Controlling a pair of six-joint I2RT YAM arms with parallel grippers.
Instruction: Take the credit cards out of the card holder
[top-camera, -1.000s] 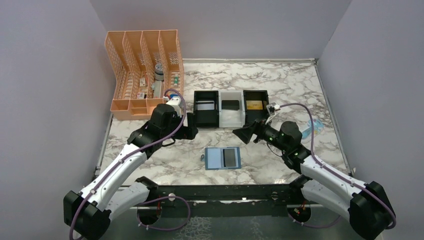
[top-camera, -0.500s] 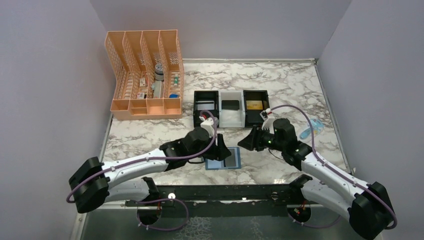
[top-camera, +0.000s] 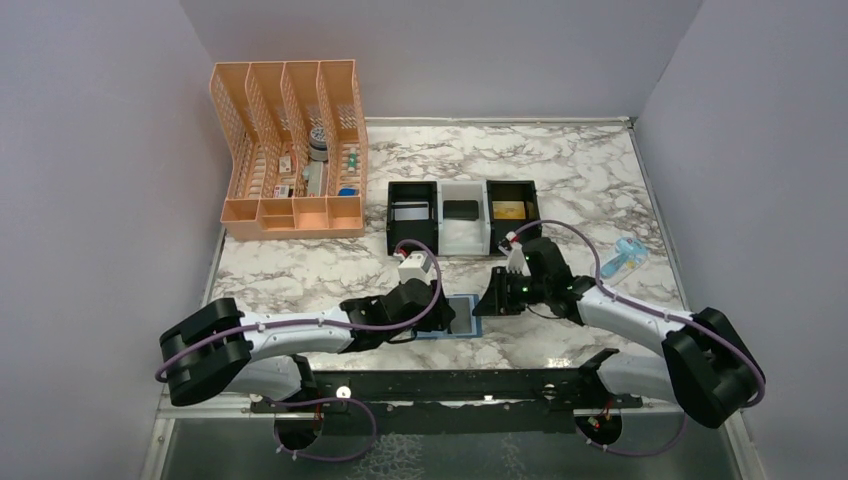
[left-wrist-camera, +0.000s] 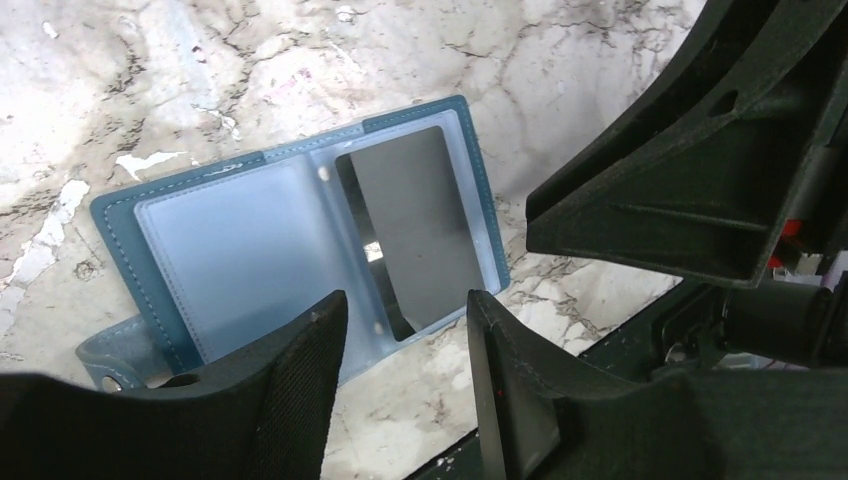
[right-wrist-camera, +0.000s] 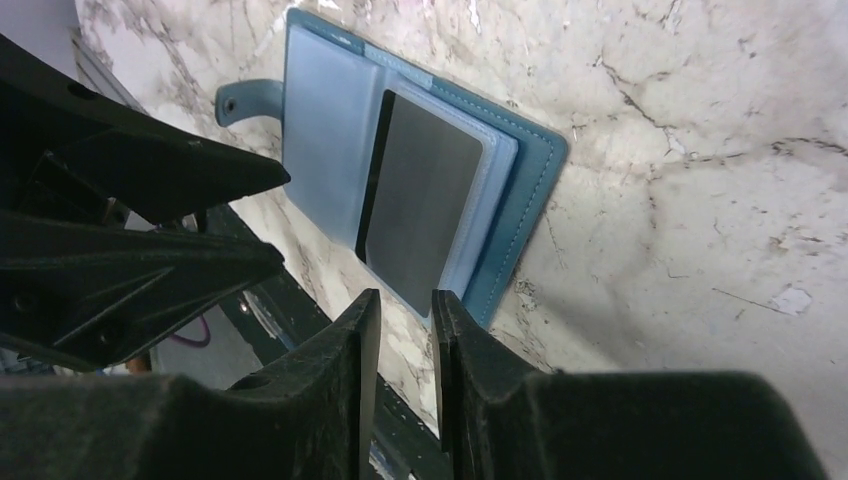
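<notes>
Marbled white tabletop (top-camera: 580, 170), teal-blue card holder (left-wrist-camera: 230, 250) laid open flat near its front edge, a dark grey card (left-wrist-camera: 415, 230) seen tucked in one clear pocket, left gripper (left-wrist-camera: 405, 300) held just above, fingers spread and empty, right gripper (right-wrist-camera: 405, 298) alongside, fingers narrowly parted, nothing pinched.

surface: marble table (top-camera: 560, 160) | on it: open card holder (left-wrist-camera: 230, 240), three-compartment tray (top-camera: 463, 241), orange organizer (top-camera: 290, 214), small blue item (top-camera: 625, 255)
</notes>
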